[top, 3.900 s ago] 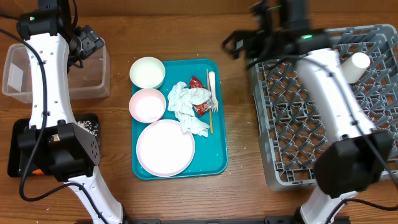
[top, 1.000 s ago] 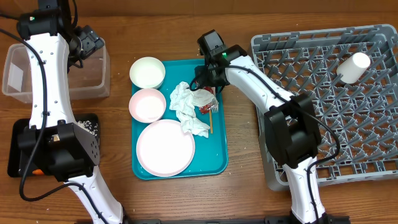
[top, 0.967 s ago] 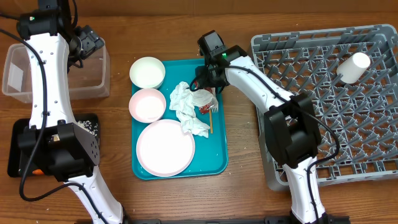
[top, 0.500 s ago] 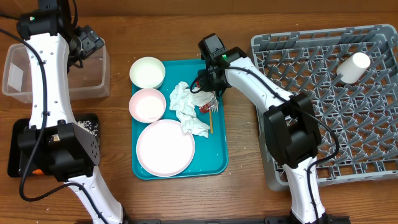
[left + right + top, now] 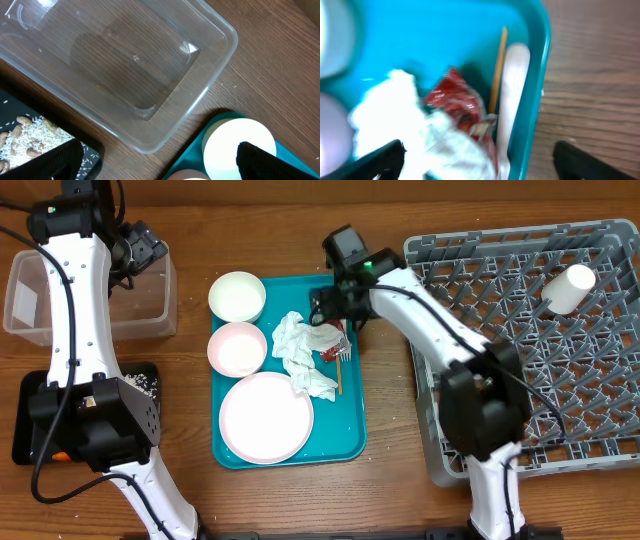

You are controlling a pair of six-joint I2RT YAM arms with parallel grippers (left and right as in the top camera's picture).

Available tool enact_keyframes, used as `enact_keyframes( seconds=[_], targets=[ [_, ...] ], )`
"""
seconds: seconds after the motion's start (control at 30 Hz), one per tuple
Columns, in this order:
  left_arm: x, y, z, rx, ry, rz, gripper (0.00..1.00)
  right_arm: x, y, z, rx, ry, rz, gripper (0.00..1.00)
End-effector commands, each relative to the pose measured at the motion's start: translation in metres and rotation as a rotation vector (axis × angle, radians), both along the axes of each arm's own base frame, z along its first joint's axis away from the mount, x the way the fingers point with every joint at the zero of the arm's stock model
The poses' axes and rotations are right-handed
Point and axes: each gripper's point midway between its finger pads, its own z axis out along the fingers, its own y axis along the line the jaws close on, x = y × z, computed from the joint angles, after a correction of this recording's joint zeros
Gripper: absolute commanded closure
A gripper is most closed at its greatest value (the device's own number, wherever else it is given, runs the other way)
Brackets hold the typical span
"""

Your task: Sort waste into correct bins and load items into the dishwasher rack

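My right gripper (image 5: 336, 310) (image 5: 485, 162) is open and empty, hovering over the top right corner of the teal tray (image 5: 348, 430). Below it lie the red-and-white wrapper (image 5: 328, 354) (image 5: 452, 100), the white fork (image 5: 343, 340) (image 5: 512, 100), the wooden stick (image 5: 339, 376) (image 5: 497, 70) and crumpled napkins (image 5: 300, 355) (image 5: 395, 117). Two bowls (image 5: 237, 297) (image 5: 238, 348) and the plate (image 5: 265, 418) also sit on the tray. The cup (image 5: 567, 288) lies in the grey rack (image 5: 520, 380). My left gripper (image 5: 145, 248) (image 5: 157, 165) is open and empty above the clear tub (image 5: 30, 295) (image 5: 125, 65).
The black tray (image 5: 25, 425) (image 5: 30, 142) sits at the lower left, partly hidden by my left arm's base, with beige scraps (image 5: 140, 385) and a bit of orange carrot (image 5: 60, 457). Bare wood lies between the teal tray and the rack.
My right arm swung from above the rack to the teal tray's top right corner, then shifted slightly there. The tray's contents and my left arm have not moved.
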Motion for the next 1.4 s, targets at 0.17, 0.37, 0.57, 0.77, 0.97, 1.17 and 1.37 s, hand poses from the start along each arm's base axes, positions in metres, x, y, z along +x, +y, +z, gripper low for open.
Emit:
enact_keyframes(
  seconds=[0.17,0.37,0.57,0.77,0.97,1.17,1.37],
  targets=[
    [-0.002,0.0,0.009,0.003,-0.022,0.016,0.0,0.009,-0.08,0.166,0.122,-0.273,-0.204,0.0],
    [-0.002,0.0,0.009,0.003,-0.022,0.016,0.0,-0.005,-0.223,0.182,0.05,-0.225,-0.525,0.0],
    [-0.002,0.0,0.009,0.003,-0.022,0.016,0.0,-0.022,-0.344,0.187,0.055,-0.224,-0.88,0.0],
    [-0.002,0.0,0.009,0.003,-0.022,0.015,0.0,-0.037,-0.396,0.187,0.041,-0.23,-1.003,0.0],
    [0.0,-0.001,0.01,-0.006,-0.03,0.025,0.0,-0.04,-0.406,0.187,0.038,-0.231,-1.027,0.0],
    [0.015,-0.021,0.013,-0.141,-0.105,0.037,0.0,-0.04,-0.406,0.187,0.038,-0.231,-1.027,0.0],
    [-0.006,-0.131,0.009,-0.549,-0.025,-0.315,0.0,-0.04,-0.406,0.187,0.038,-0.231,-1.027,0.0]
  ],
)
